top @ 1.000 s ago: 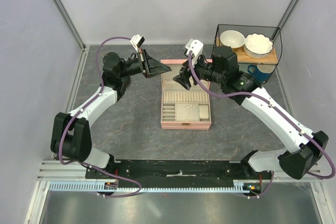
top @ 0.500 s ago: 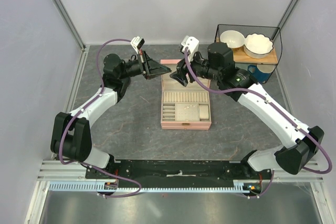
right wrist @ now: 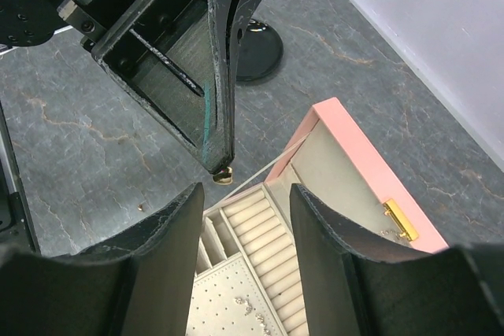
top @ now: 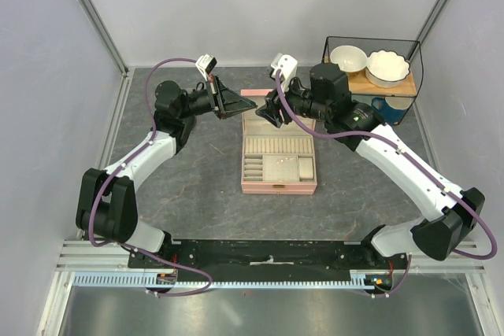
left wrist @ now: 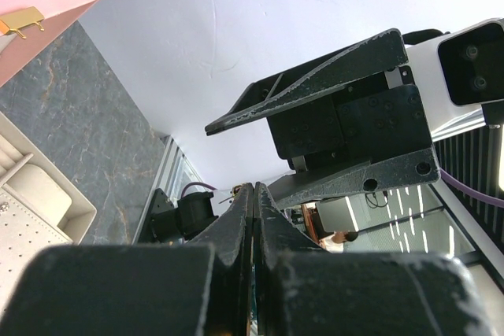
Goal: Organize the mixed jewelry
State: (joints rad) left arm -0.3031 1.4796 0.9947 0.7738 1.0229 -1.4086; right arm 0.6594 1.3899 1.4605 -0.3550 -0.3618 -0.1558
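Note:
My left gripper (top: 250, 104) hovers over the back left corner of the open pink box (top: 279, 187), shut on a tiny gold jewelry piece (right wrist: 224, 175) that hangs at its tips. In the left wrist view the left fingertips (left wrist: 253, 188) are pressed together. My right gripper (top: 270, 110) is open and empty, facing the left one from close by. Its fingers (right wrist: 169, 222) flank the gold piece just below it. Small pale metallic pieces (right wrist: 253, 310) lie on the box's dotted pad. One gold speck (right wrist: 142, 207) lies on the table left of the box.
A black round dish (right wrist: 256, 51) stands on the table behind the left gripper. A wire basket (top: 370, 41) with white bowls is at the back right. The pink lid (right wrist: 370, 167) with a gold clasp (right wrist: 400, 222) stands up at the back of the box.
My right gripper has moved slightly left, closer to the left gripper's tips. The left arm has stayed still with the gold piece.

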